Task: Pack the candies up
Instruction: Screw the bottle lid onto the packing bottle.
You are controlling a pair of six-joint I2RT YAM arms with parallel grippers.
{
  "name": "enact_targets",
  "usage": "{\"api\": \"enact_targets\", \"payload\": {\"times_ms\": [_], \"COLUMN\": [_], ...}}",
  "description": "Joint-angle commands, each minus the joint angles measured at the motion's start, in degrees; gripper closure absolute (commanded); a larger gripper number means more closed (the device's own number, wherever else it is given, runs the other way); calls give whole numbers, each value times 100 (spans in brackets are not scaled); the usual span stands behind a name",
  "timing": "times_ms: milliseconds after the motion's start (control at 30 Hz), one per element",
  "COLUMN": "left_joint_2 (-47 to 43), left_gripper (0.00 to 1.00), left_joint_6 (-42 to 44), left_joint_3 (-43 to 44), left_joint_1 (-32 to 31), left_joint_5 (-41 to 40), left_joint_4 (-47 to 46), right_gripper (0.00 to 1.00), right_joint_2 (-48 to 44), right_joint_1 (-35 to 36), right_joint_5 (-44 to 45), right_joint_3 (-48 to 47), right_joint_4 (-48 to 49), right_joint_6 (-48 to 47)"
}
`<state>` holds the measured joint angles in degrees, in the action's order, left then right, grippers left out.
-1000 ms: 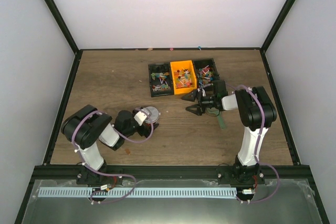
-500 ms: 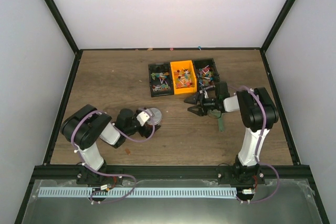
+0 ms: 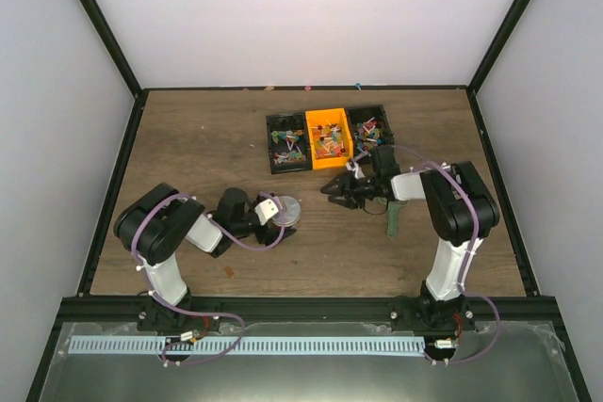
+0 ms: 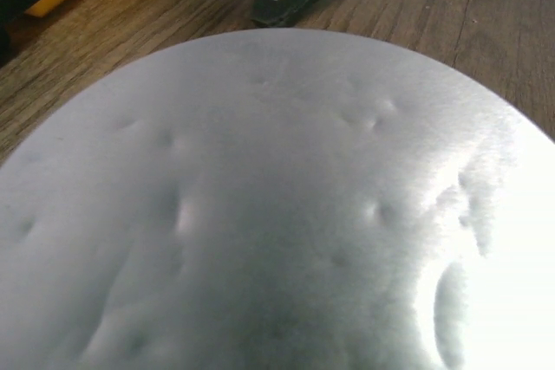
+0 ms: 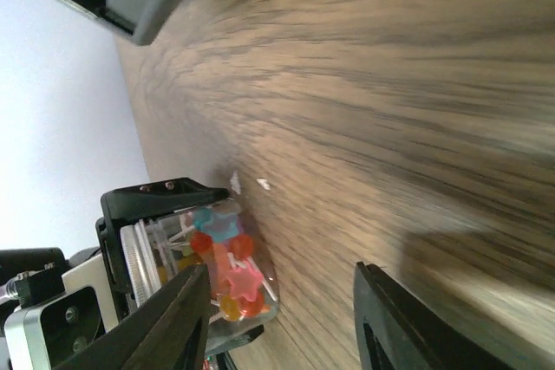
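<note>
Candies (image 3: 328,145): tiny multi-col. wrapped sweets, loose in 3 side-by-side bins (image 3: 328,112); some inside clear jar (image 5: 260,296) standing upright.

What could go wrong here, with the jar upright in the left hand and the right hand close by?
The jar stands upright in the left hand with candies inside; if it tips over and its lid comes off, they may spill onto the table. The right hand is open close to the jar; a bump could knock it loose. The scoop lies just behind that hand and might get swept aside.
</note>
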<state>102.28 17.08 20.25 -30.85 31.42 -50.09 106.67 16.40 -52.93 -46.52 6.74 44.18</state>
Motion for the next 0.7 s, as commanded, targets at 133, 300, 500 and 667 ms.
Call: {"api": "enact_targets", "payload": {"times_ms": [133,300,500,667], "left_joint_2": [42,44,48,40], "left_gripper": [10,10,10,10], "left_joint_6": [166,165,247,235], "left_joint_3": [23,14,-26,-65], "left_joint_1": [-52,-89,-184,-203], "left_joint_5": [333,215,-78,-144], "left_joint_4": [-66,-9,-32,-47], "right_gripper": [61,74,76,76], "right_joint_2": [-174,-233,-350,-433], "right_joint_1": [483,778,1056,1224], "right_joint_5": [485,811,996,1112], "right_joint_3": [-808,-1154,-1378,-1386], "right_joint_4": [-713,-1127,-1424,-1536], "right_joint_6": [-655,-1001,-1290,-1396]}}
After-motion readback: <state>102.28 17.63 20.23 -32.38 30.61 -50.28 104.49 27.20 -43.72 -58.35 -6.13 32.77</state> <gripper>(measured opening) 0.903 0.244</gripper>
